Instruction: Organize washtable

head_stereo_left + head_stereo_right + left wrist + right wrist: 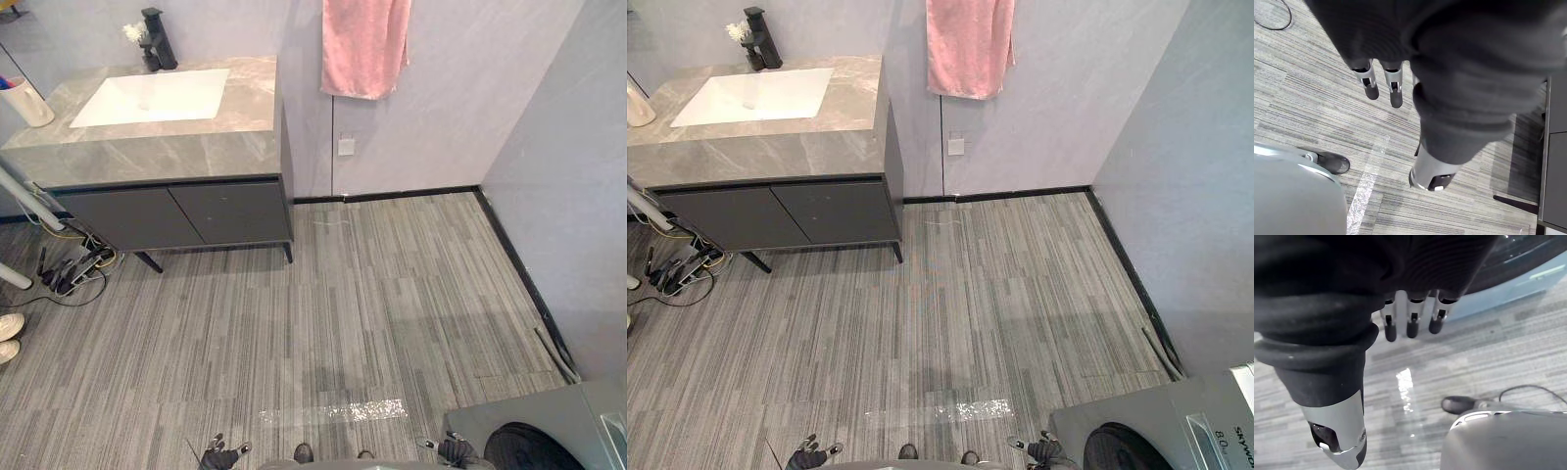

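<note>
The washtable (167, 152) stands at the far left against the wall, with a grey marble top over dark cabinet doors. A white sink (152, 96) is set into it. Behind the sink are a black tap (159, 39) and a small vase of white flowers (137, 37). A white cup (25, 100) stands at the top's left end. A pink towel (364, 44) hangs on the wall to the right of the table. My left hand (223, 453) and right hand (453, 448) hang low over the floor, far from the table. Both hands' fingers (1393, 90) (1411, 320) are relaxed and hold nothing.
A washing machine (549, 431) stands at the near right. A power strip with cables (73, 269) lies on the floor by the cabinet's left leg. A person's shoes (8, 333) show at the left edge. A glossy tape strip (333, 411) crosses the striped floor.
</note>
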Available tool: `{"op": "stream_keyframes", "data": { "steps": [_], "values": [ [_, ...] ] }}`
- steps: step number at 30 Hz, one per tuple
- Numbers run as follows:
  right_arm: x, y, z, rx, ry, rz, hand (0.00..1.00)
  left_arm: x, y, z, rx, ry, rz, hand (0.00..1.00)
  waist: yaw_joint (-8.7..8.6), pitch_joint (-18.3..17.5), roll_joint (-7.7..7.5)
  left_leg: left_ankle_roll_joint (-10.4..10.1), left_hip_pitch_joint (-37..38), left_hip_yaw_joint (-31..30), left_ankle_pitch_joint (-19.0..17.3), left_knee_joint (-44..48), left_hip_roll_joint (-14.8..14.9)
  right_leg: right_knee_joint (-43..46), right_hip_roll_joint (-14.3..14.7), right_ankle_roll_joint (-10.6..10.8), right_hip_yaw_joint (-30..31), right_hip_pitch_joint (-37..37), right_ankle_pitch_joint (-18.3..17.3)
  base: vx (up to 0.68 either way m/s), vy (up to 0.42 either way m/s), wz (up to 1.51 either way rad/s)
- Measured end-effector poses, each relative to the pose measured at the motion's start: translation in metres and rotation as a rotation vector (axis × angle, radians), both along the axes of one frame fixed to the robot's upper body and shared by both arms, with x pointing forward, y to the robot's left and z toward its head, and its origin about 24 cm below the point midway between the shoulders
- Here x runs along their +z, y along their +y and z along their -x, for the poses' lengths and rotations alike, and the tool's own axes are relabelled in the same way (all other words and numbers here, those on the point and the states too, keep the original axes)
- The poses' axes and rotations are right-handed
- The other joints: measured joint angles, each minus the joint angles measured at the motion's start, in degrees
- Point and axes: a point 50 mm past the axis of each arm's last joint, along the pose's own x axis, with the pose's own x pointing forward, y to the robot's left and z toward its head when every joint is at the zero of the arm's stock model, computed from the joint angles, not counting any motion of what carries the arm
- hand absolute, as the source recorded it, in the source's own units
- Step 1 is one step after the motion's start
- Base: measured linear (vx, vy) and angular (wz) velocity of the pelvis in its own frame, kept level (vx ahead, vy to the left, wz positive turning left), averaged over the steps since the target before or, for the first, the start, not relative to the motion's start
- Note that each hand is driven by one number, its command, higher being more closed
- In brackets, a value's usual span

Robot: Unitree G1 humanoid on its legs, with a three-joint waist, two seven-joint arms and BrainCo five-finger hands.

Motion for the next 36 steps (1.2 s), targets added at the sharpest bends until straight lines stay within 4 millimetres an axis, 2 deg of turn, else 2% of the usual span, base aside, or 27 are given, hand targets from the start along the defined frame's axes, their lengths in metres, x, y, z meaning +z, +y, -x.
{"op": "stream_keyframes", "data": {
  "steps": [5, 27, 28, 30, 31, 32, 33, 34, 35, 36],
  "values": [
    [0.0, 0.0, 0.0, -0.005, -0.001, -0.001, 0.0, 0.0, 0.0, 0.0, 0.0, -0.001, 0.0, 0.0, -0.01, 0.0, 0.04, 0.0, 0.1, 0.3, 0.0, 0.0, 0.1, 0.1, 0.0, 1.6, 0.1, 0.0, -0.3, -0.02, -0.003, -0.01],
    [0.0, 0.0, 0.0, -0.031, -0.006, -0.009, 0.0, 0.0, 0.0, 0.001, 0.016, 0.002, 0.007, 0.0, -0.07, -0.1, 0.12, -0.1, -0.2, 0.8, -0.1, 0.0, 0.4, -0.1, 0.3, 1.3, 0.2, -0.2, -0.2, -0.02, -0.003, -0.01],
    [0.0, 0.001, 0.0, -0.035, -0.008, -0.013, 0.0, 0.0, 0.001, 0.0, 0.031, -0.002, 0.009, 0.0, -0.06, 0.0, -0.11, -0.4, -1.3, 1.2, -1.4, 1.9, 0.8, 0.2, 0.5, 1.2, 0.5, -0.7, -0.2, -0.01, -0.033, -0.12],
    [0.0, 0.002, -0.001, -0.045, -0.016, -0.019, 0.0, 0.0, 0.006, 0.001, 0.079, -0.005, 0.008, 0.0, 0.09, 0.5, -0.34, -0.5, -5.7, 2.0, -7.3, 12.8, 2.5, 2.3, 1.1, -0.7, 1.0, -1.3, -1.7, 0.0, -0.072, -0.23],
    [0.001, 0.0, -0.002, -0.047, -0.024, -0.016, 0.0, 0.0, 0.008, 0.006, 0.116, 0.0, 0.01, 0.0, 0.17, 1.0, 0.15, -2.1, -8.9, 3.2, -11.9, 22.8, 4.9, 2.9, 2.0, -3.6, 0.6, -0.9, -3.7, -0.02, -0.071, -0.31],
    [0.002, -0.001, -0.003, -0.05, -0.031, -0.014, 0.0, 0.0, 0.01, 0.008, 0.145, 0.0, 0.009, 0.0, 0.33, 1.3, 0.46, -2.5, -11.6, 4.6, -13.4, 29.8, 6.9, 3.0, 2.6, -4.1, 0.3, -0.3, -3.9, -0.03, -0.069, -0.34],
    [0.004, -0.001, -0.007, -0.049, -0.055, -0.01, 0.0, 0.001, 0.012, 0.008, 0.206, -0.01, 0.013, 0.0, 0.3, 2.6, 1.42, 0.0, -18.0, 6.3, -12.2, 45.4, 11.4, 3.2, 4.2, -5.2, 0.6, 1.0, -4.4, 0.01, -0.054, -0.43],
    [0.004, 0.0, -0.007, -0.036, -0.058, -0.002, 0.0, 0.0, 0.011, 0.01, 0.239, -0.013, 0.023, 0.0, 0.72, 3.1, 1.25, 4.0, -23.0, 6.7, -8.5, 57.1, 14.6, 3.2, 5.3, -6.1, 2.0, 2.4, -4.9, 0.05, -0.046, -0.47],
    [0.004, 0.001, -0.006, -0.032, -0.056, -0.001, 0.0, 0.0, 0.009, 0.013, 0.249, -0.006, 0.03, 0.0, 1.26, 3.3, 0.63, 3.8, -24.8, 6.5, -8.7, 60.3, 14.8, 3.3, 5.4, -6.7, 2.7, 3.0, -5.3, 0.16, -0.016, -0.62],
    [0.004, 0.001, -0.006, -0.033, -0.057, 0.001, 0.0, 0.0, 0.009, 0.013, 0.267, -0.016, 0.037, 0.0, 2.02, 3.3, 0.5, 2.5, -28.6, 3.8, -9.6, 62.4, 13.3, 4.5, 5.0, -7.7, 4.3, 2.9, -6.4, 0.14, 0.005, -0.4]
  ]
}}
